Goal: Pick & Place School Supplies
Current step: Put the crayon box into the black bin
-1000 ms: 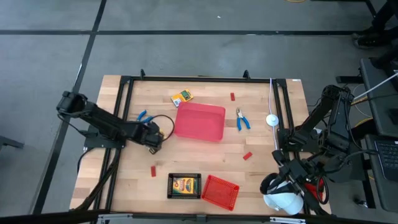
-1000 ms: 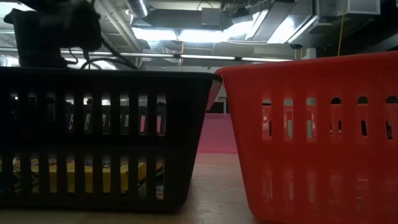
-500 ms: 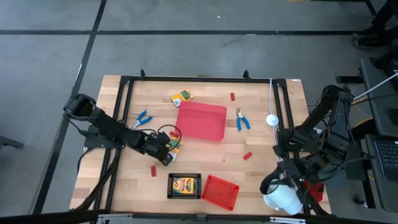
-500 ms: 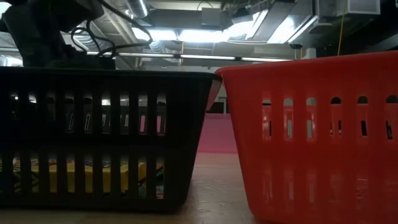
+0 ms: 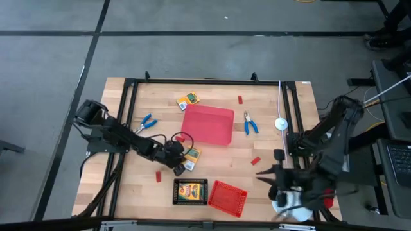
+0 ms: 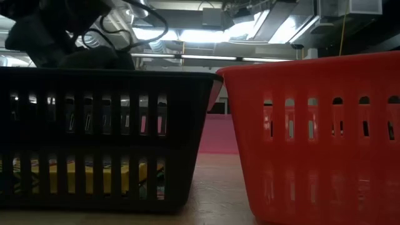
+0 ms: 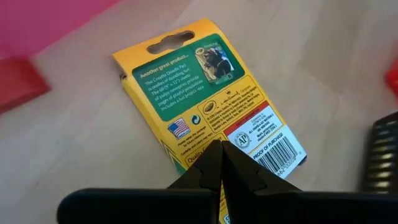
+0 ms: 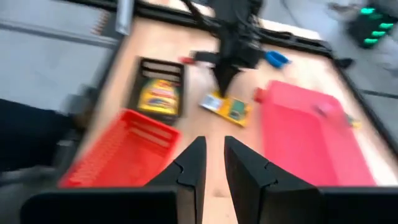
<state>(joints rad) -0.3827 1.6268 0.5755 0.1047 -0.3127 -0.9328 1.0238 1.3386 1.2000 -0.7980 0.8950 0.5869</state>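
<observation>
One flat crayon box lies on the wooden table just beside the big red tray. I see its back side: yellow card, a green panel with small white words, a little flag, and a barcode. My left gripper presses on one end of it with its fingers closed tight. My right gripper hangs near the table's right edge, fingers a little apart, holding nothing. Another crayon box sits in the black basket.

two dark, matte jointed arms here, black cables looping off the left arm; a white rounded container stands under the right arm, fingers black and wedge-shaped.
</observation>
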